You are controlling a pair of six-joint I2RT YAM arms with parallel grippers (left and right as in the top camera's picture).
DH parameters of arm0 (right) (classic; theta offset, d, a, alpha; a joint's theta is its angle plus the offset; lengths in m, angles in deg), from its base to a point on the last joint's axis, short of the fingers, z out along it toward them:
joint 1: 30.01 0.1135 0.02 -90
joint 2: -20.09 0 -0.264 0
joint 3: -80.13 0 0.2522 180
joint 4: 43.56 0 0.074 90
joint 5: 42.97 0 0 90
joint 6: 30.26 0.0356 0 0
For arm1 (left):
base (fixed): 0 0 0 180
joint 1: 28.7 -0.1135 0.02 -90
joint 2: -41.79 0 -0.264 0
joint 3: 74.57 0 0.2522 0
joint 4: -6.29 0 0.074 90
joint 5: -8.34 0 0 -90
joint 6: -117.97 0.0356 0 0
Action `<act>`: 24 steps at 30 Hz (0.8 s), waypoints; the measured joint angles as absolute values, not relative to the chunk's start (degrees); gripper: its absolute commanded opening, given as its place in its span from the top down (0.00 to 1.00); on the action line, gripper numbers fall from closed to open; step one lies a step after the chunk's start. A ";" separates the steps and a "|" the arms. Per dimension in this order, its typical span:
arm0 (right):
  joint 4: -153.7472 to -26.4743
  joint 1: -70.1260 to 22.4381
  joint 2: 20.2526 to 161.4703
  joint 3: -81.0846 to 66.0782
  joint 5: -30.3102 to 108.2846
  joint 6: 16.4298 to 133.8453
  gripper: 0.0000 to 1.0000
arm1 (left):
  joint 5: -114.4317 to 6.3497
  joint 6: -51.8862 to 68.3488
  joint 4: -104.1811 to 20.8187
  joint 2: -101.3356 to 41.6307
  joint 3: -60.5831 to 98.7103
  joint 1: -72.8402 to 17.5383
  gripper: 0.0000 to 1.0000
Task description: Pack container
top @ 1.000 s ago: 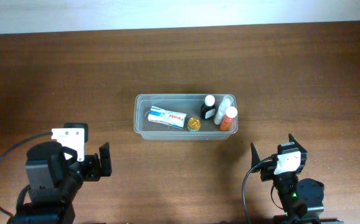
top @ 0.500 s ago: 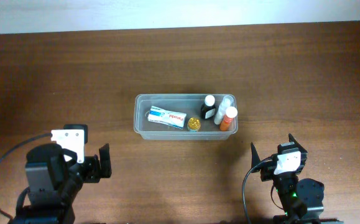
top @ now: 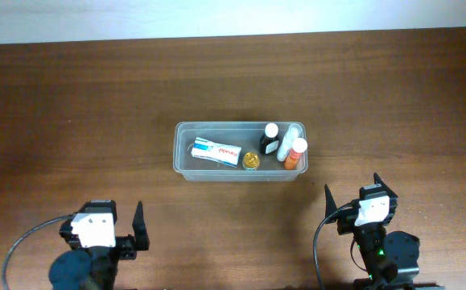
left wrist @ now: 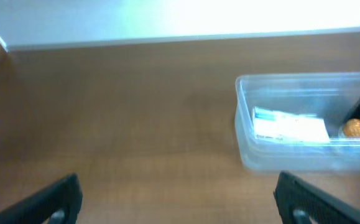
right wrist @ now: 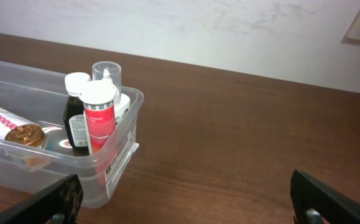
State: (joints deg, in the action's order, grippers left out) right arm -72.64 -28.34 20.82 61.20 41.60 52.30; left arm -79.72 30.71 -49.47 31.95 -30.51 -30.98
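Note:
The clear plastic container (top: 183,165) stands mid-table. Inside lie a white and blue tube (top: 216,151), a gold round item (top: 251,160), a dark bottle with a white cap (top: 270,139), a clear bottle (top: 288,139) and an orange bottle with a white cap (top: 295,153). The container also shows in the left wrist view (left wrist: 245,134) and the right wrist view (right wrist: 120,163). My left gripper (left wrist: 178,198) is open and empty near the front edge, left of the container. My right gripper (right wrist: 189,200) is open and empty near the front edge, right of it.
The brown wooden table (top: 377,97) runs to a pale wall at the back. Cables trail from both arm bases at the front edge.
My left arm has pulled back toward the front edge and turned to face straight ahead. The right arm and the container have not moved.

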 measured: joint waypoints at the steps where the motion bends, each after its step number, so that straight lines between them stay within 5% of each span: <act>1: -72.68 -28.34 20.82 61.20 41.60 52.28 0.02 | -79.72 30.71 -44.93 33.26 -33.20 -30.98 0.01; 11: -72.66 -28.34 20.78 61.23 41.60 52.30 0.02 | -79.05 36.48 -7.18 38.20 -54.48 -30.98 0.01; 24: -72.66 -28.34 20.78 61.23 41.60 52.28 0.02 | -75.37 42.12 -11.20 40.97 -60.12 -30.98 0.01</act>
State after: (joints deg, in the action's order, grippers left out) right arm -72.66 -28.34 20.78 61.23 41.60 52.28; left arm -75.37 42.12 -11.20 40.97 -60.12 -30.98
